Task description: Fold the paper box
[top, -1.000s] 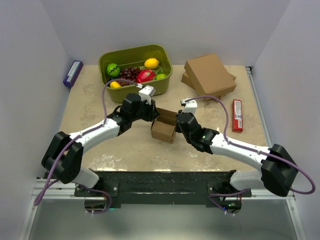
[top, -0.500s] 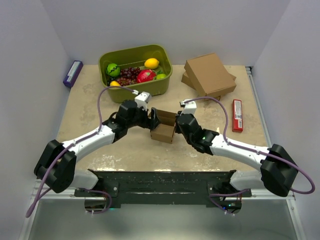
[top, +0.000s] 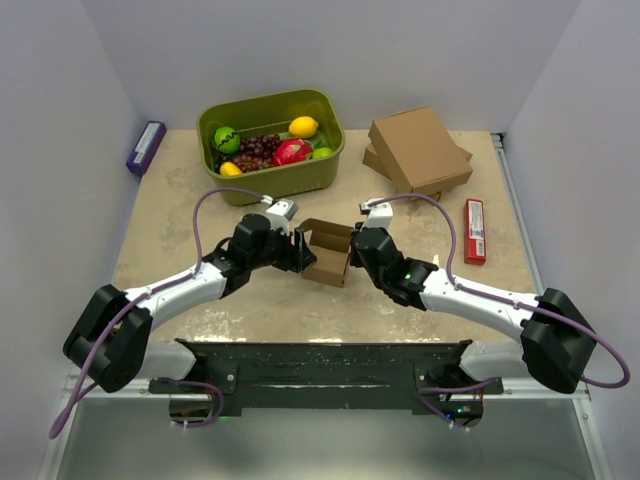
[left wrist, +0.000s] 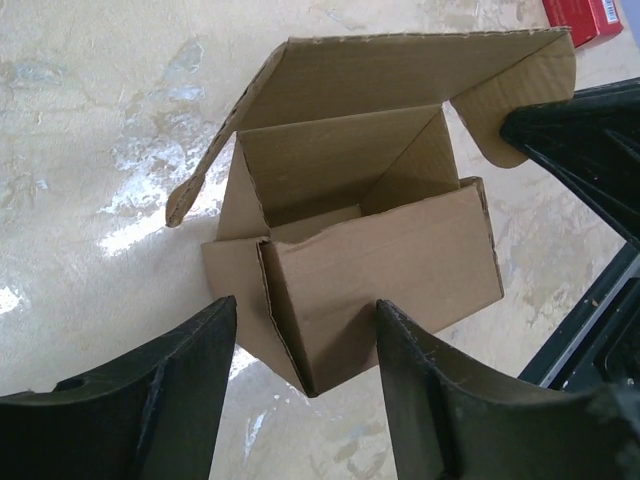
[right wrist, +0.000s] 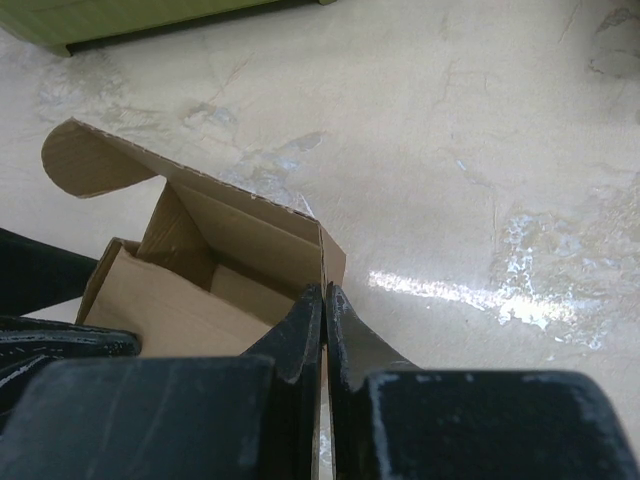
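Observation:
A small brown paper box (top: 328,253) stands open on the table's middle, its lid flap raised toward the far side. It fills the left wrist view (left wrist: 370,250) and shows in the right wrist view (right wrist: 200,270). My left gripper (top: 300,252) is open at the box's left side; its fingers (left wrist: 440,400) straddle the box's near corner without touching it. My right gripper (top: 358,250) is shut on the box's right wall, fingers (right wrist: 322,320) pinching the cardboard edge.
A green bin (top: 270,142) of fruit stands at the far left-centre. Stacked flat brown boxes (top: 418,150) lie at the far right. A red packet (top: 475,230) lies right of them. A purple packet (top: 146,147) lies at the far left edge.
My left gripper has drawn back toward me and lowered beside the box's left side. The box has shifted slightly. The right arm has barely moved.

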Robot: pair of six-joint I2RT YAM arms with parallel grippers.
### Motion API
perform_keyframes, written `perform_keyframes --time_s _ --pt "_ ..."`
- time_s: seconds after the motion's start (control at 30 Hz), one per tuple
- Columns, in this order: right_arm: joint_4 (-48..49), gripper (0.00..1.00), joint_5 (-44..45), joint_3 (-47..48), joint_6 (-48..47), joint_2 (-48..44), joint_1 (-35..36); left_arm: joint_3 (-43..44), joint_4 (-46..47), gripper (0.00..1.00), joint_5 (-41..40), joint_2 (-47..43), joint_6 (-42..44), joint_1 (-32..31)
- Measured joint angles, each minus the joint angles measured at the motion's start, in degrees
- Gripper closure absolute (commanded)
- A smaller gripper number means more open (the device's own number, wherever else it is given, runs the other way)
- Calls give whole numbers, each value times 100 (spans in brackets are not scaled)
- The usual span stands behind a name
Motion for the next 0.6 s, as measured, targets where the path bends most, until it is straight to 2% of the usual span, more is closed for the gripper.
perform_keyframes --time_s 0.07,0.1,0.17,0.2,0.27,0.3,0.4,0.6 --pt "-20 86 -2 0 -13 -2 0 -24 76 44 31 0 -9 0" --pt "-39 76 -2 2 -15 -11 0 -46 120 45 48 0 -11 0" --pt "-129 68 -2 7 -42 -52 0 -85 205 46 81 0 -11 0" --pt "-192 60 -4 13 -61 -92 0 -94 223 47 98 0 -13 0" --pt "-306 50 -11 46 -90 -212 0 -109 269 47 116 0 -11 0" --pt "-380 41 -17 74 -111 -289 0 -131 308 47 125 0 -11 0" --pt "-654 33 -109 321 -240 -492 -2 -173 396 48 142 0 -11 0" --pt "-1226 33 -382 1847 -590 -55 -63 -184 431 50 166 0 -7 0"
